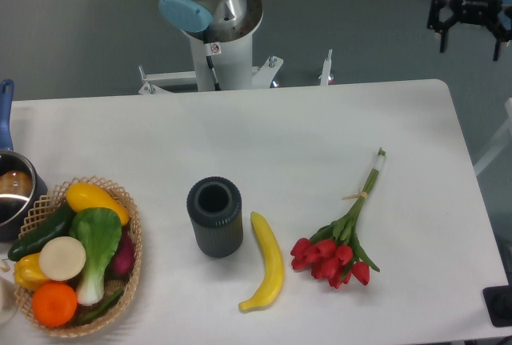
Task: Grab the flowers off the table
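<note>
The flowers [342, 237] lie flat on the white table [320, 129] at the front right: red tulip heads toward the front, green stems tied by a thin band pointing to the back right. My gripper [470, 31] hangs at the top right corner of the view, beyond the table's back right corner and far from the flowers. Its black fingers point down, spread apart, with nothing between them.
A yellow banana [268, 263] lies just left of the flowers. A dark ribbed cylinder cup [214, 215] stands left of it. A wicker basket [128, 209] of vegetables sits front left, a pot [12, 193] at the left edge. The arm's base [216, 33] stands behind the table.
</note>
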Robot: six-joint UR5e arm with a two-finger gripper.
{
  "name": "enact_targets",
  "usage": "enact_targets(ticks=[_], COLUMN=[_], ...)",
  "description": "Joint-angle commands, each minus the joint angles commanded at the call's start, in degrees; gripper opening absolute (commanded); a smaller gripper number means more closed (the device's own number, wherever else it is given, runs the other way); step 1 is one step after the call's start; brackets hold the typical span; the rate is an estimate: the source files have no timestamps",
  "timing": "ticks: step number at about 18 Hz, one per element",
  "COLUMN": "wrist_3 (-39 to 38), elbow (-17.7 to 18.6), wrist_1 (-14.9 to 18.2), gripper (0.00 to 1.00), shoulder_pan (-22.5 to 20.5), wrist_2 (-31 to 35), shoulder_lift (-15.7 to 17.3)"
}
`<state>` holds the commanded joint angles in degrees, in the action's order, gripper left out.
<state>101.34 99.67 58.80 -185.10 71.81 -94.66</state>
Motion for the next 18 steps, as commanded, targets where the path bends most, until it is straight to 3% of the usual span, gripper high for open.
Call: enact_targets(ticks=[6, 10, 12, 15, 18], wrist_3=[-1.3, -9.5, -14.0, -21.5, -27.3], elbow=[0.0, 0.9, 2.7, 6.8, 7.5], wrist_1=[-0.4, -1.0, -3.8, -11.4, -12.9], gripper=[1.00, 1.00, 1.00, 1.00, 1.00], shoulder_pan=[0.7, 2.3, 3.1, 5.5, 7.3], wrist_2=[1.2, 1.1, 1.1, 1.1, 0.9], shoulder_lift=[0.2, 0.2, 0.2, 0.1, -0.9])
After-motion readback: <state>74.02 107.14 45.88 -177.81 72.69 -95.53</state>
